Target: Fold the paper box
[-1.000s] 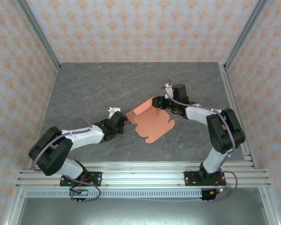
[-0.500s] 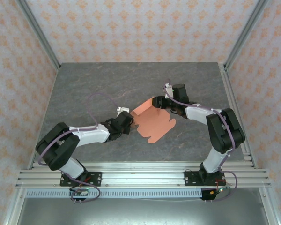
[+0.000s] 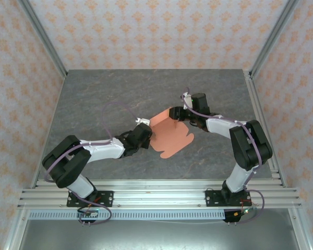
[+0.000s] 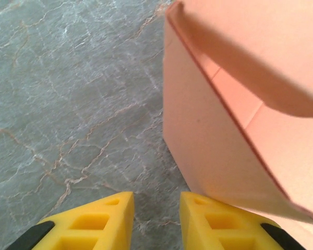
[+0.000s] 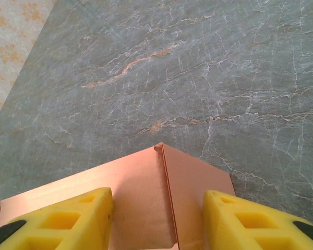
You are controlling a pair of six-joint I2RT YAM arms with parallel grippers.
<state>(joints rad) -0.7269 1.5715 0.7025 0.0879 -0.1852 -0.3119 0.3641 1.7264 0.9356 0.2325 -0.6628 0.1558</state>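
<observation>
Top external view: the gray table (image 3: 94, 104) has the paper box (image 3: 169, 138) in its middle, with one side standing up. My right gripper (image 5: 157, 200) has its jaws apart around the raised corner, and I cannot tell if they squeeze it. My left gripper (image 4: 156, 202) is a little open with nothing in it, just beside the box.

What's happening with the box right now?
Both arms are on the salmon-orange paper box, partly folded on the table. The right gripper is open, fingers straddling a raised creased panel at its far end. The left gripper, open and empty, sits low beside an upright wall on the box's left; contact is unclear.
</observation>
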